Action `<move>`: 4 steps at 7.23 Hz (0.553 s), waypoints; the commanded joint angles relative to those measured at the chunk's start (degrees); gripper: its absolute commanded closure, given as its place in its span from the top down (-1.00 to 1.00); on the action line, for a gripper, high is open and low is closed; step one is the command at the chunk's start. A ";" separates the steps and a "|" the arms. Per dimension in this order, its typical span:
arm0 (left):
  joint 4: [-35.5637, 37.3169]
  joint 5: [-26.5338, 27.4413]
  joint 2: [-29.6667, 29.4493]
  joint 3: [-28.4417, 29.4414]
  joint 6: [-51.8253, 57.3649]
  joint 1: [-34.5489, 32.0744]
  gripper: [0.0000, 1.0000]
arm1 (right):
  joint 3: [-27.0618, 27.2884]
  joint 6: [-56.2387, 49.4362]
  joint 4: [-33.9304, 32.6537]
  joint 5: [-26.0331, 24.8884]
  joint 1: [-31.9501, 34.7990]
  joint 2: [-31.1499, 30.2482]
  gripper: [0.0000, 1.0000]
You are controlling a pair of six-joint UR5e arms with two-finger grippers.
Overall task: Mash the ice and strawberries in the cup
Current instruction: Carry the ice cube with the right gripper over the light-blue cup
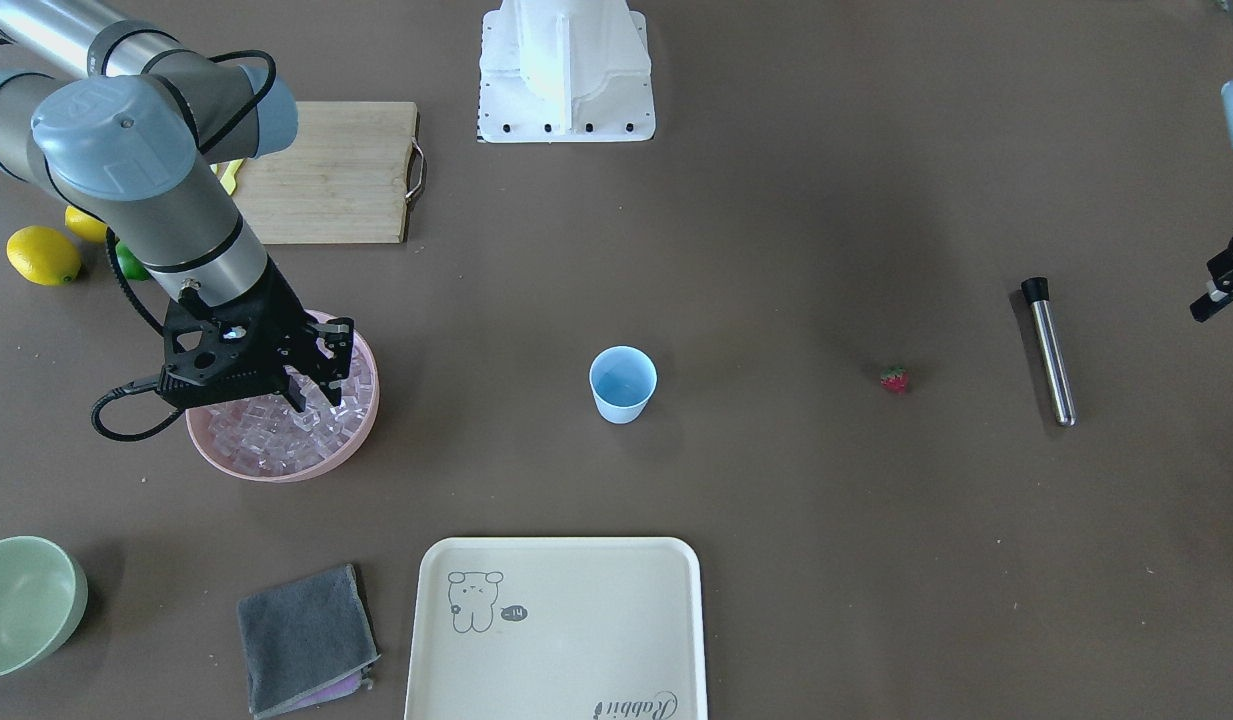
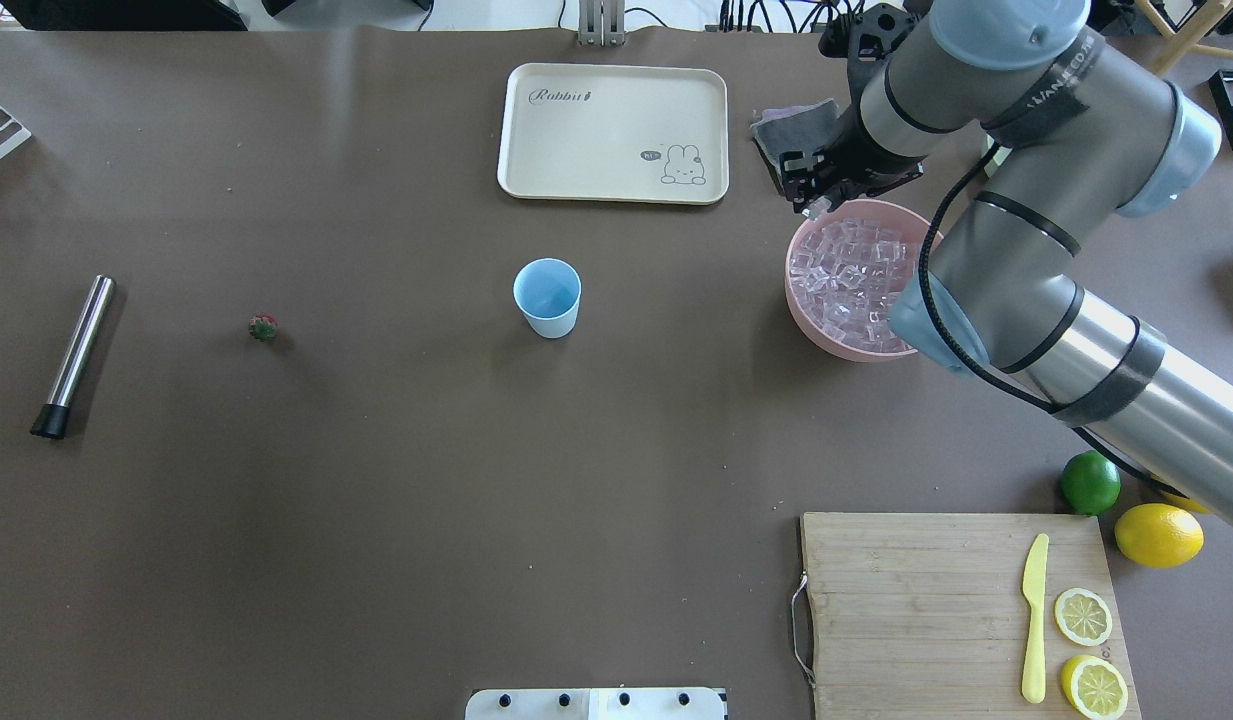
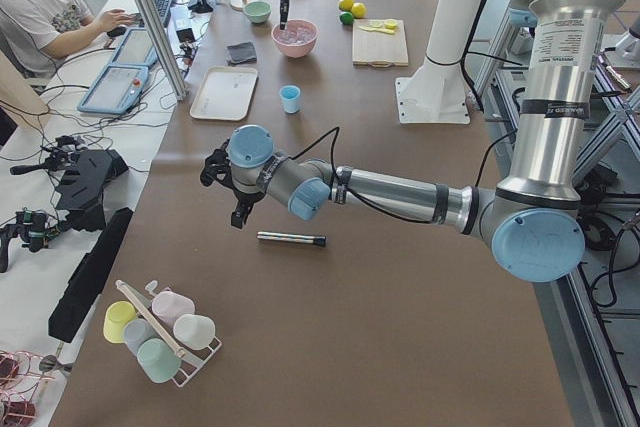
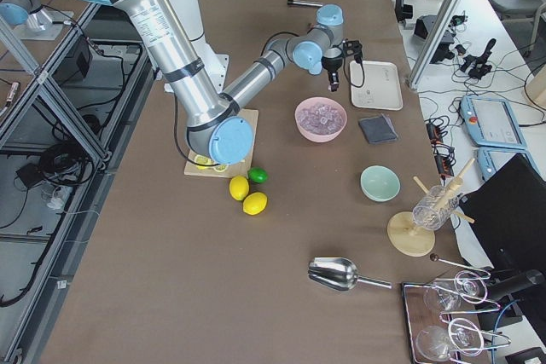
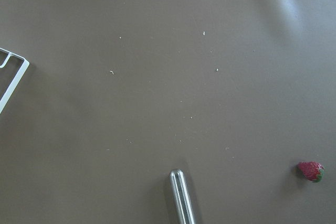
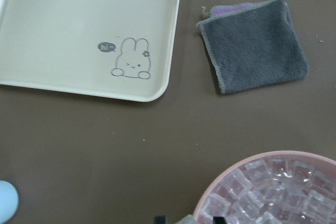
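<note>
The light-blue cup (image 1: 623, 385) stands upright mid-table, with nothing visible inside. The ice (image 2: 851, 275) fills a pink bowl (image 2: 836, 345) on my right side. My right gripper (image 1: 311, 390) hangs just above the bowl's cup-side rim. A clear ice cube (image 6: 185, 217) appears pinched between its fingertips. The small red strawberry (image 1: 895, 379) lies alone on the table, between the cup and a steel muddler (image 1: 1051, 355). My left gripper (image 1: 1214, 298) hovers beyond the muddler at the table's end, and its fingers are wide open.
A cream tray (image 2: 596, 130) and a grey cloth (image 1: 301, 640) lie on the far side from me. A pale green bowl (image 1: 21, 605) sits at the corner. A cutting board (image 2: 926, 600) holds a yellow knife and lemon slices. Lemons and a lime (image 2: 1090, 482) lie under my right arm.
</note>
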 commanded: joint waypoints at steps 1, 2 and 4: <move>-0.01 0.00 -0.41 0.16 0.01 0.14 0.94 | -0.32 8.31 -3.58 -0.19 -1.53 8.46 -1.00; 0.08 0.00 -0.68 0.42 0.10 0.14 0.94 | -0.93 9.74 -3.49 -0.89 -3.46 10.32 -1.00; 0.08 0.00 -1.03 0.51 -0.07 0.22 0.94 | -9.43 12.98 -3.23 -6.49 -8.02 19.18 -1.00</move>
